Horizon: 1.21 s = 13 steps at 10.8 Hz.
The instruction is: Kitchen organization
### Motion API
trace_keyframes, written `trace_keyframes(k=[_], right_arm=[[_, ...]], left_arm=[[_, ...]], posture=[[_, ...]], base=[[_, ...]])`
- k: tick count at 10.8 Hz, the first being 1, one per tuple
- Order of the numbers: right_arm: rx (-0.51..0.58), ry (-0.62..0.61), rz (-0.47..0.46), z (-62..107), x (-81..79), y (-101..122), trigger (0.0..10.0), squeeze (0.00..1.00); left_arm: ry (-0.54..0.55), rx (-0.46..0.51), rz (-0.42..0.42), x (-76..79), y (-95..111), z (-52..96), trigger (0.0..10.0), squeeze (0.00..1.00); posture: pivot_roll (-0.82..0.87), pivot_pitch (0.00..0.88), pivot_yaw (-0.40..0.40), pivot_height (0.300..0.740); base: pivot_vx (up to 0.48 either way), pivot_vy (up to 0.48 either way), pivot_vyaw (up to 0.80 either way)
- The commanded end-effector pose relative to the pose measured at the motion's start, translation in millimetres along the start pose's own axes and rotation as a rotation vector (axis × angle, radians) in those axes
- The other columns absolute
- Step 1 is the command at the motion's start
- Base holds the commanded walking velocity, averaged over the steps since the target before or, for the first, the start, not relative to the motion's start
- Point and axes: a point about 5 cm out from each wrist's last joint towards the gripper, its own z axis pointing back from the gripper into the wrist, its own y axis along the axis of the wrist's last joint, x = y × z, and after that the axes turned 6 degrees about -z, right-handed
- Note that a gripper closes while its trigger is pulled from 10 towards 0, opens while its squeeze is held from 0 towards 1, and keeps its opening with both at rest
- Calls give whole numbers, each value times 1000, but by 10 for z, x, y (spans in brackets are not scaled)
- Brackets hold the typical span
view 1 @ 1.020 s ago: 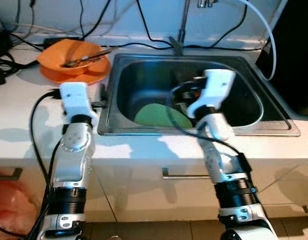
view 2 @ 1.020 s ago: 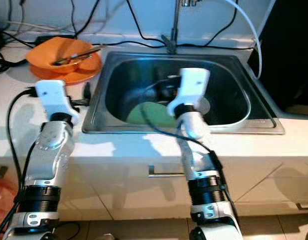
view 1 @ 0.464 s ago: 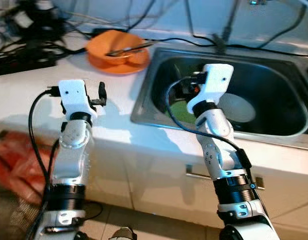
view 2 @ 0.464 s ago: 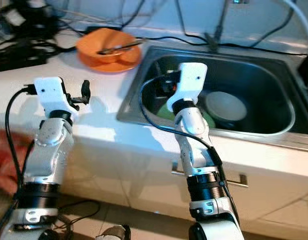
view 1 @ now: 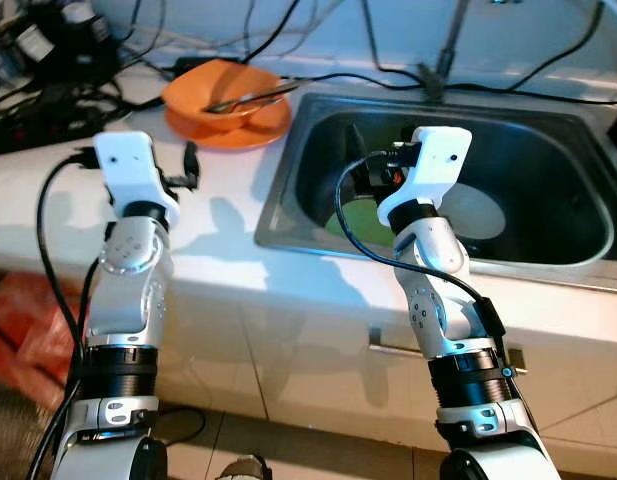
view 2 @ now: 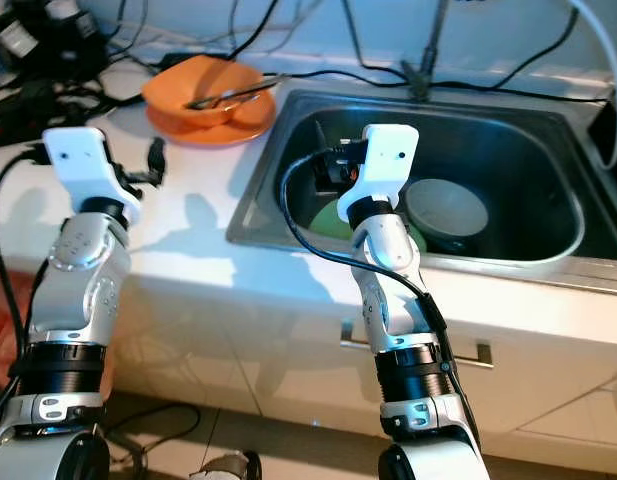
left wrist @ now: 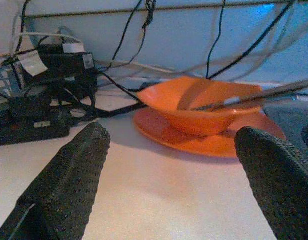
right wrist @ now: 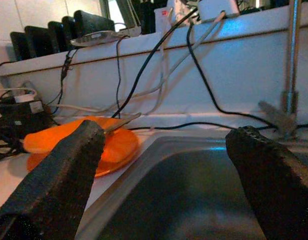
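While the left claw (left wrist: 171, 185) hovers over the white counter (view 1: 218, 215) with its black fingers (left wrist: 64, 185) spread wide and empty, it faces the orange bowl (left wrist: 201, 107) sitting on a flat orange plate (left wrist: 213, 142) near the sink's corner. Metal utensils (view 1: 250, 96) lie across the bowl. Over the stainless steel sink (view 1: 288, 180), the right claw (right wrist: 163, 180) hangs open too, above a round green plate (view 1: 358, 215) and a pale round dish (view 2: 446, 207) on the basin floor.

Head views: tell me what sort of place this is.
Most likely a home kitchen: a steel sink set in a white counter, dishes in the basin, and an orange bowl holding utensils.
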Motion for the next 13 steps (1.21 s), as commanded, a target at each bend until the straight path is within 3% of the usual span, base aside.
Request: trace_keyframes(k=[1,6,13], right_arm=[[30,18,14,-10,-27,65,10000,0],[29,27,45,0,-16,69,10000,0],[23,31,62,9,5,66,10000,0]], left_arm=[[33,47,6,-27,123,-12,10000,0],[46,37,3,-17,105,4,10000,0],[46,25,13,13,70,3,10000,0]], posture=[[99,76,21,740],[91,85,20,740],[83,84,13,740]], base=[[386,0,0],[380,0,0],[0,0,0]])
